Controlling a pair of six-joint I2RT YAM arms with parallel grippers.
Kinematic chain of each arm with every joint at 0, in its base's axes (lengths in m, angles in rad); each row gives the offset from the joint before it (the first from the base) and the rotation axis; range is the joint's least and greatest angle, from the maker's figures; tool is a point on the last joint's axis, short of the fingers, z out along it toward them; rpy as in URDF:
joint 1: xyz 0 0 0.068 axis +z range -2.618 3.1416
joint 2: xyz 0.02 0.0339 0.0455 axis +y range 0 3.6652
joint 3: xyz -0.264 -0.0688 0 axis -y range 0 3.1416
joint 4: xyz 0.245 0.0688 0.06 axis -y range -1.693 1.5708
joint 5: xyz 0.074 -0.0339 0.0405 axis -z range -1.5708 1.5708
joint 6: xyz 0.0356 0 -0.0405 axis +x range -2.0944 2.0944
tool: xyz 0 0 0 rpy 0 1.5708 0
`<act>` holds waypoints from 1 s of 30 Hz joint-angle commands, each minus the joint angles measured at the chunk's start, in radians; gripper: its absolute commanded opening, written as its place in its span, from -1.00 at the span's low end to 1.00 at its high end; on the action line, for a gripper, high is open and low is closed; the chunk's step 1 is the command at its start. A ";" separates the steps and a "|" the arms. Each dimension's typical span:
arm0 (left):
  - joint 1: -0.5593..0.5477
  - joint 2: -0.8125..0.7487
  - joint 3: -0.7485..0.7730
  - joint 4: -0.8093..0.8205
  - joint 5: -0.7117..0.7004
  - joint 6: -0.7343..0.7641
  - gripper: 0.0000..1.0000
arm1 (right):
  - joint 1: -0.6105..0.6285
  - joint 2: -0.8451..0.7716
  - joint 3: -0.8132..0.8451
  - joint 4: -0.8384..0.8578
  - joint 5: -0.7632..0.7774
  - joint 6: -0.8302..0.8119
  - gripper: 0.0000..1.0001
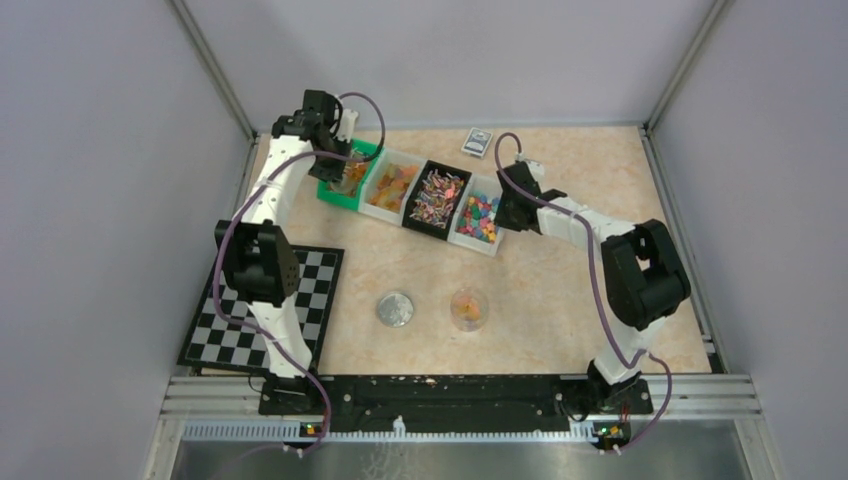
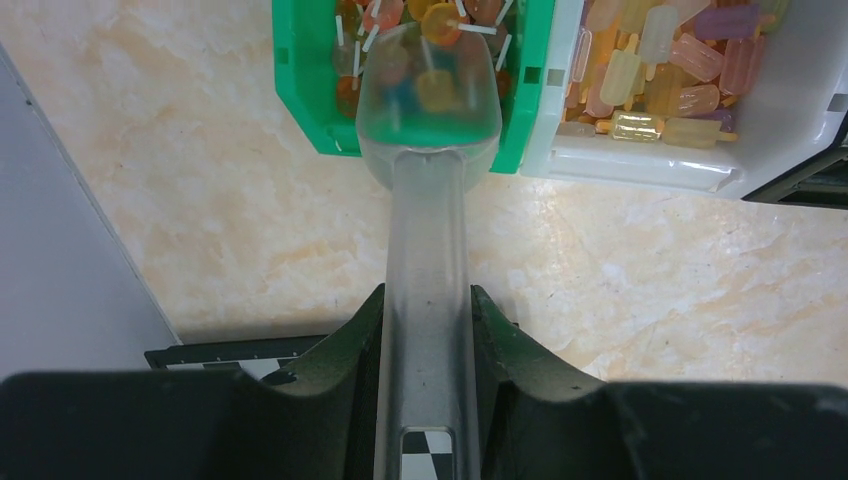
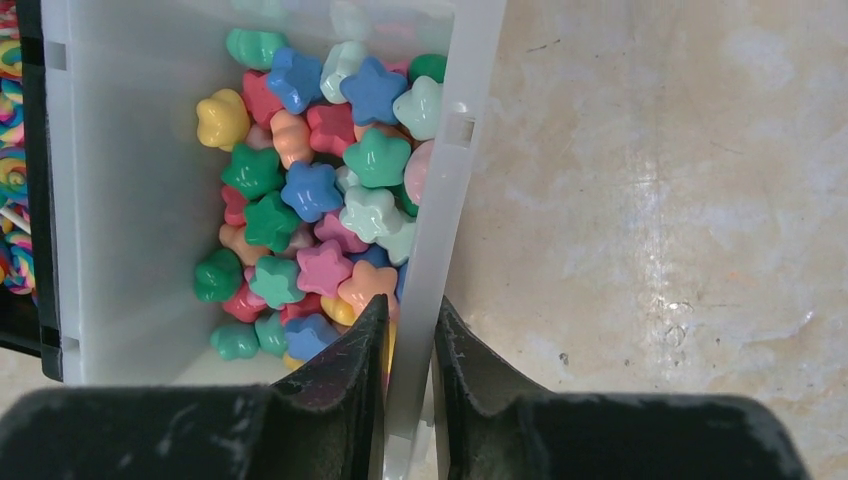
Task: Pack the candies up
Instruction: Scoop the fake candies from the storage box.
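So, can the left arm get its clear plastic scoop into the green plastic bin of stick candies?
Probably yes. The left gripper holds the clear plastic scoop with its bowl over the open green plastic bin; nothing covers the candies; the right gripper is away at the translucent white bin.

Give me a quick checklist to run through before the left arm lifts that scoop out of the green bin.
1. Left claw closed on the handle of the clear scoop: ok.
2. Scoop bowl inside the green bin, among the candies: ok.
3. Candies actually loaded in the bowl: cannot tell. Some show through the plastic, but they may lie beneath it.
4. Right claw gripping the wall of the white bin to steady it: ok.
5. Clear cup upright and uncovered: ok. The silver lid lies beside it, apart.
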 commanded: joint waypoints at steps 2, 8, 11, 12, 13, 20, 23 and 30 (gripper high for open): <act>0.006 -0.009 -0.104 0.140 0.020 0.031 -1.00 | 0.003 -0.014 -0.045 0.151 -0.073 -0.081 -1.00; 0.006 -0.053 -0.252 0.244 0.040 0.035 -1.00 | 0.003 -0.007 -0.062 0.187 -0.103 -0.094 -1.00; 0.006 -0.061 -0.279 0.263 0.069 0.038 -1.00 | 0.003 -0.009 -0.071 0.196 -0.100 -0.101 -1.00; 0.006 -0.069 -0.290 0.278 0.068 0.040 -1.00 | 0.003 -0.009 -0.072 0.199 -0.098 -0.102 -1.00; 0.006 -0.074 -0.309 0.294 0.059 0.041 -1.00 | 0.003 -0.012 -0.075 0.201 -0.098 -0.102 -1.00; 0.020 -0.137 -0.459 0.420 0.080 0.067 -1.00 | 0.003 -0.023 -0.092 0.225 -0.109 -0.103 -1.00; 0.020 -0.162 -0.517 0.492 0.103 0.080 -1.00 | 0.002 -0.026 -0.093 0.231 -0.111 -0.101 -1.00; 0.020 -0.193 -0.569 0.557 0.110 0.080 -1.00 | 0.003 -0.043 -0.102 0.250 -0.113 -0.102 -1.00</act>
